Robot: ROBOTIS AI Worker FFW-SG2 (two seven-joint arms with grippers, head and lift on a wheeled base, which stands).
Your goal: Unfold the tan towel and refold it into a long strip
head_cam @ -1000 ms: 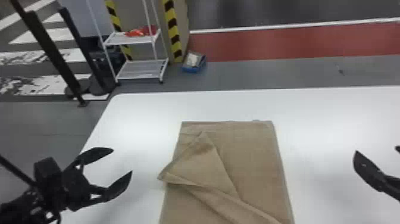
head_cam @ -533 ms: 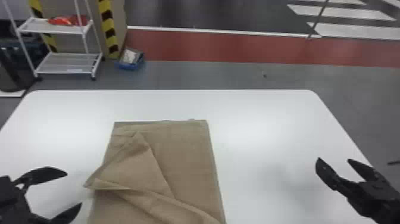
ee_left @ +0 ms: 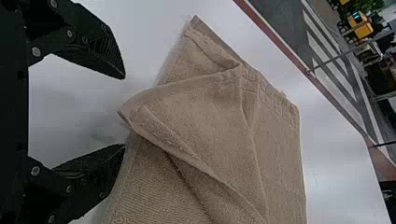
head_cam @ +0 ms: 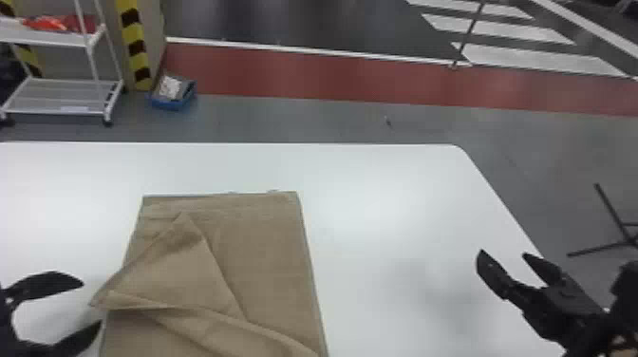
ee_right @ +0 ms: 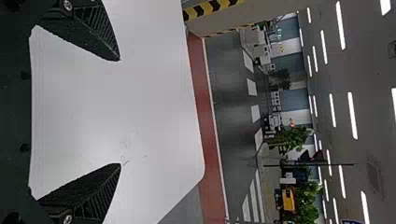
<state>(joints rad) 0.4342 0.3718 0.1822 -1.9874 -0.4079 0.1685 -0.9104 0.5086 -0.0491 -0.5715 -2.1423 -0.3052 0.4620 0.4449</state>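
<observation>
- So the white tabletop [head_cam: 389, 213] has a far edge running pretty much straight across the head view, then a rounded far right corner, and from there the right side slants down toward the right gripper [head_cam: 503, 253].
- Loads of room on the right: a broad stretch of white surface sits between the towel's right edge and that gripper. There's a decent strip past the towel's far edge too, and some more off its left side.
- The tan terry-cloth towel [head_cam: 270, 261] lies on the near part of the table, left of the middle in the head view. Its long axis looks to run away from the robot, with the far edge roughly parallel to the table's, though the near end is cut off.
- A loose, folded-over flap [head_cam: 180, 266] lies on top, kinda skewed. One corner points left, another peak points at the far edge, and a crease runs diagonally toward the near right.
- The left gripper [head_cam: 92, 304] comes in from the left, fingers spread wide and holding nothing, aimed at the towel. That left flap corner is right by the gap between the tips; can't tell if they touch.
- The right gripper is up by the table's right edge, pointing away and a bit left, wide apart and holding nothing.
</observation>
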